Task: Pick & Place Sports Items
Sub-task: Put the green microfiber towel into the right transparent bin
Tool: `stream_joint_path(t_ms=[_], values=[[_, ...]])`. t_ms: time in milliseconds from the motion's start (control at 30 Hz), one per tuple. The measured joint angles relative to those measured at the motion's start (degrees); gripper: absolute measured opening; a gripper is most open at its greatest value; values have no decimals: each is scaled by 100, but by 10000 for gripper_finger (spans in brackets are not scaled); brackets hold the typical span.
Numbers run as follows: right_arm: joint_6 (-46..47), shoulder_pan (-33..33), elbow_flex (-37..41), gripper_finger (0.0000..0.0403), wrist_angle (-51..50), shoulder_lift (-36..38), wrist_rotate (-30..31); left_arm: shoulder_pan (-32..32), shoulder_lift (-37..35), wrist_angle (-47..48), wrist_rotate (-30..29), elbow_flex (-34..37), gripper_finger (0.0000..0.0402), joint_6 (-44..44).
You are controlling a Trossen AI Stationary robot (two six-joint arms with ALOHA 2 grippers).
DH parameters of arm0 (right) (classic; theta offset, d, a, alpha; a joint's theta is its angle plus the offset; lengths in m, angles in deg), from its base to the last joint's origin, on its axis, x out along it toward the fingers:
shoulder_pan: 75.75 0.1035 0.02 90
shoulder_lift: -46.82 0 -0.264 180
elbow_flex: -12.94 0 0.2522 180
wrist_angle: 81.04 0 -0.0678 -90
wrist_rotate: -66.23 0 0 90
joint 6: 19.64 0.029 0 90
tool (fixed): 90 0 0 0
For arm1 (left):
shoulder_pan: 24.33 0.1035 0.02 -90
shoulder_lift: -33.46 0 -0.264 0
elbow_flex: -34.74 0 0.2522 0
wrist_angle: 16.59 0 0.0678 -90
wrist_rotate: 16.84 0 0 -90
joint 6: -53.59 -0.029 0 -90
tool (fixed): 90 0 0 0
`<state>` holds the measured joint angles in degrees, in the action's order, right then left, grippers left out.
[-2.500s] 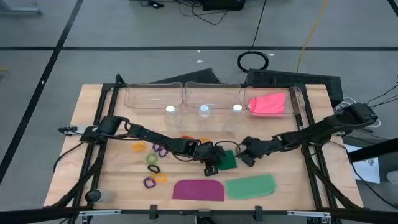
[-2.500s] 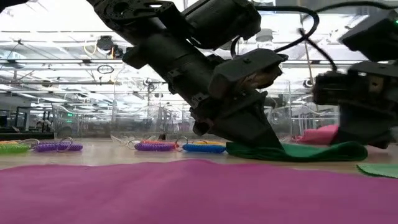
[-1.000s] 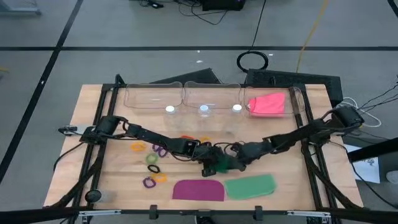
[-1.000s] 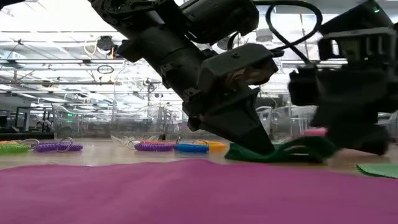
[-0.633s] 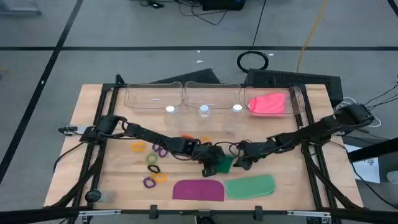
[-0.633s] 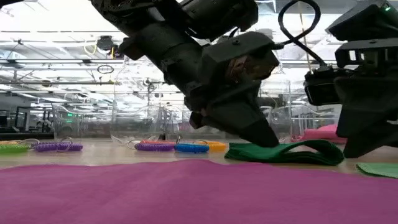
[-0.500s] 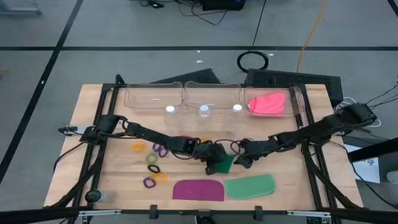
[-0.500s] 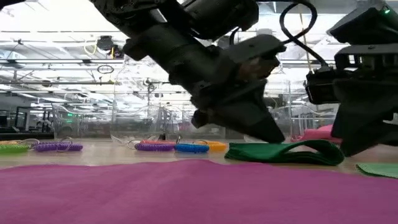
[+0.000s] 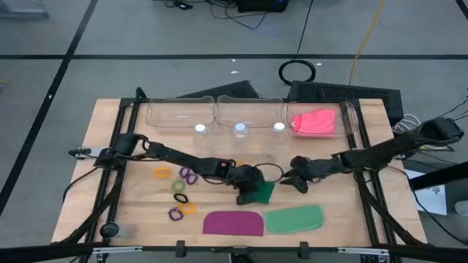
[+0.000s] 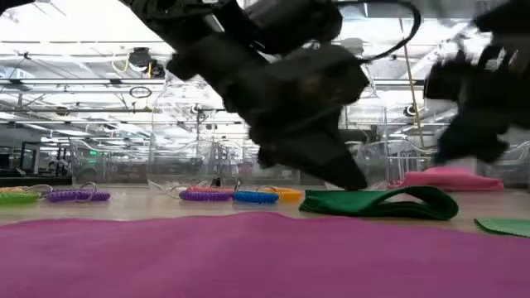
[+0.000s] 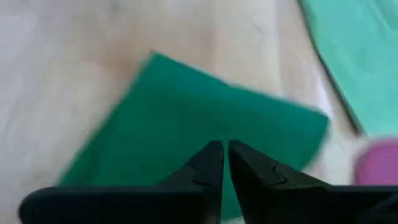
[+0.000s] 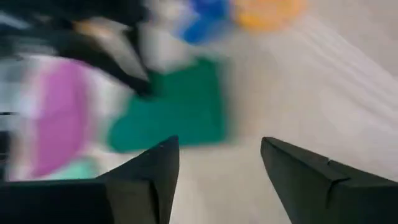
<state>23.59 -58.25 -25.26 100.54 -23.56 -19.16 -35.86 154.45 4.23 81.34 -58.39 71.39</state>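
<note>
High view, starting at the near edge of the desk (image 9: 106,139): the purple piece (image 9: 232,223) and the light green piece (image 9: 295,218) lie flat side by side, with a purple ring (image 9: 175,214) and an orange ring (image 9: 189,208) off to their left. Just beyond them, about mid-desk, the dark green piece (image 9: 262,192) lies on the wood with one edge folded up in a loop, as the low view shows. The left pincer (image 9: 246,196) is down at the left edge of that piece; in the left wrist view its fingers (image 11: 202,171) are nearly together, a thin gap between them, with the green cloth under the tips, and I cannot tell whether they pinch any of it. The right pincer (image 9: 295,180) is just beside the piece's right side, lifted off the desk, its fingers (image 12: 152,171) spread wide and holding nothing. More rings (image 9: 180,175) lie farther left. At the far edge stand three clear bins (image 9: 179,113), and the pink rectangle (image 9: 316,121) lies in the rightmost one
</note>
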Motion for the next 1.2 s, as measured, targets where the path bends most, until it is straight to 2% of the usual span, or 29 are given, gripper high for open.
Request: stream_joint_path(t_ms=[133,233,467,533,733,900,1000,1200], values=[[-773,205,8,143,387,321,72,-249,-291,190,-541,-2,19,-693],[-1156,326,1,114,791,408,33,-389,-386,211,-659,-2,1,-1021],[-1888,512,-5,18,1534,408,2,-447,-3,227,-670,-2,2,-874],[-2086,564,-5,1,1709,408,-6,-428,109,222,-663,-2,6,-726],[-2339,660,-14,22,2066,415,-9,-324,242,6,-666,-9,1,-274],[-2362,661,-14,14,2106,414,-12,-205,387,-610,-728,-1,9,286],[-2434,661,-16,3,2091,415,-12,-144,501,-1158,-965,0,9,551],[-2465,661,-21,11,1990,415,-14,-42,527,-1749,-992,2,9,563]])
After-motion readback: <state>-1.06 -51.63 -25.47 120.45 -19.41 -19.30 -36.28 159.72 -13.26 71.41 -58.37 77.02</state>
